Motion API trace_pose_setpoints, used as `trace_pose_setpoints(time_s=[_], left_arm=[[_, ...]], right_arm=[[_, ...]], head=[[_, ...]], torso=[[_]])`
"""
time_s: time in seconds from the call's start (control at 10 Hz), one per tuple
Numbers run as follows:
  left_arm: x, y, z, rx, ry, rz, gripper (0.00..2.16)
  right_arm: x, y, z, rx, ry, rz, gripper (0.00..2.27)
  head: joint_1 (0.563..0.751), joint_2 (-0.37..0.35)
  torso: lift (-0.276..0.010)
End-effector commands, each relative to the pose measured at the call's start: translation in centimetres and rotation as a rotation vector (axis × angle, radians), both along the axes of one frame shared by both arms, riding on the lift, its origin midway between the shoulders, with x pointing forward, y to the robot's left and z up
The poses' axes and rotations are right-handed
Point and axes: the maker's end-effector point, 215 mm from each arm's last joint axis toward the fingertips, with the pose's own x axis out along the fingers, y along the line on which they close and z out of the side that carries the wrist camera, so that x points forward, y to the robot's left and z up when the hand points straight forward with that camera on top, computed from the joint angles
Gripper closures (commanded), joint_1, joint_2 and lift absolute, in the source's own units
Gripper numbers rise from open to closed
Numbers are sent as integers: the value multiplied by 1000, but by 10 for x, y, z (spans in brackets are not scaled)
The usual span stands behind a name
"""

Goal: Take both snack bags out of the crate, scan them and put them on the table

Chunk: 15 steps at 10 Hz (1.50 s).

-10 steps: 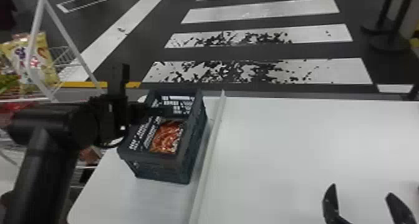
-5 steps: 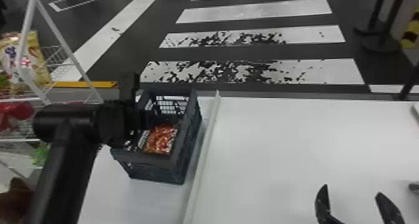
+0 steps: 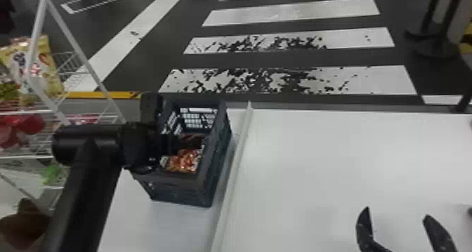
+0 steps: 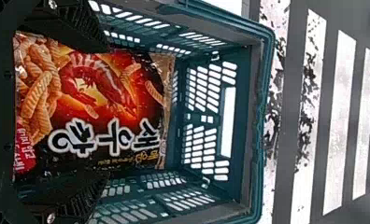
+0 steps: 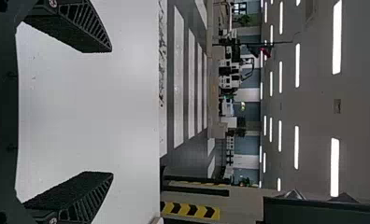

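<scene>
- Your left gripper (image 3: 168, 144) is spread at the crate (image 3: 177, 191).
- The bag (image 4: 99, 102) lies across its finger gap.
- Your right gripper (image 3: 397, 214) is spread over the table (image 3: 316, 170).

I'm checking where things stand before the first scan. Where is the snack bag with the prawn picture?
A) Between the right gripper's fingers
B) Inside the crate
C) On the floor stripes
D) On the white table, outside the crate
B: the left wrist view shows the snack bag within the walls of the crate, with the left gripper open at it.
</scene>
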Motion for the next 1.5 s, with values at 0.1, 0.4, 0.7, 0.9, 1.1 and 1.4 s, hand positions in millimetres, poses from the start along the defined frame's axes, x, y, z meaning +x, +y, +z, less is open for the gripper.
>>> trace_pose_setpoints(time_s=[0.1, 0.4, 0.7, 0.9, 1.1, 1.4], left_arm=[[1, 2, -16, 8, 17, 12, 83], [12, -10, -34, 38, 32, -12, 97], [17, -15, -48, 48, 41, -23, 124], [16, -15, -59, 66, 47, -27, 134], [15, -17, -68, 73, 49, -36, 147], [14, -16, -79, 88, 56, -51, 532]], right_arm=[[2, 6, -3, -1, 7, 14, 43], [1, 4, -4, -2, 10, 13, 43], [1, 4, -2, -2, 6, 13, 43], [1, 4, -5, -6, 15, 14, 43], [0, 4, -6, -6, 18, 16, 43], [0, 5, -6, -4, 18, 16, 43]], head=[[695, 271], [695, 269], [695, 254], [695, 251], [695, 251], [695, 249]], torso=[[-92], [-92], [-92], [-92], [-92], [-92]])
